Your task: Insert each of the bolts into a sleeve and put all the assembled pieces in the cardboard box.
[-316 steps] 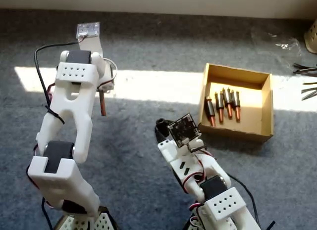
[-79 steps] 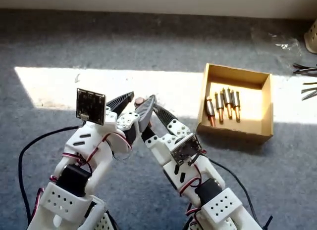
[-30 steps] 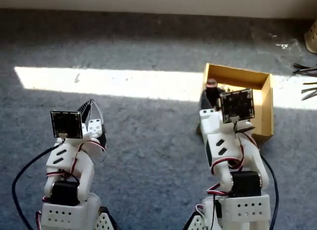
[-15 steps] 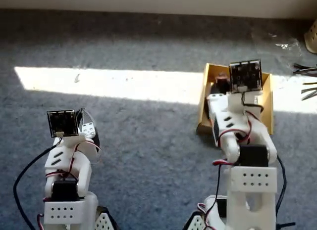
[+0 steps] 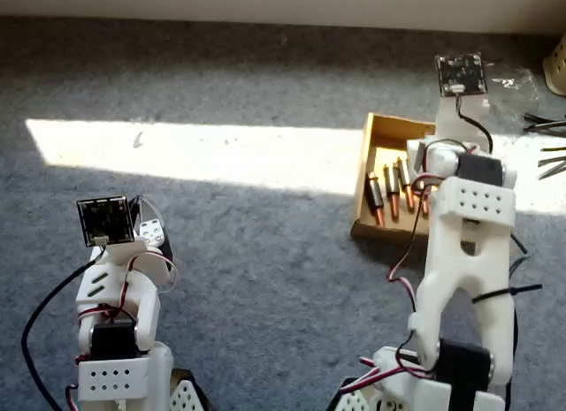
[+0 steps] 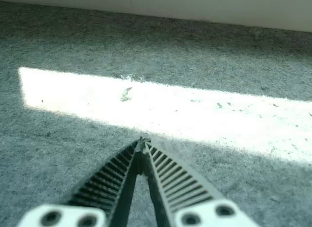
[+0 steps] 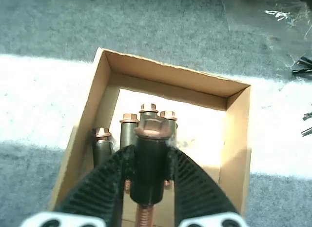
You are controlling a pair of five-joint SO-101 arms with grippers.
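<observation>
One sleeved bolt (image 7: 149, 171) is pinched in the right hand (image 7: 148, 156), low and central in the right wrist view, over the cardboard box (image 7: 235, 139) holding several assembled pieces (image 7: 128, 133), while the left hand (image 6: 142, 150), pressed together, hangs over grey carpet (image 6: 146, 51).

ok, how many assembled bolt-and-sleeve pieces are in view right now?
5. One assembled piece is clamped in the right gripper above the cardboard box. Four more pieces lie in the box. Others may be hidden behind the gripper.
</observation>
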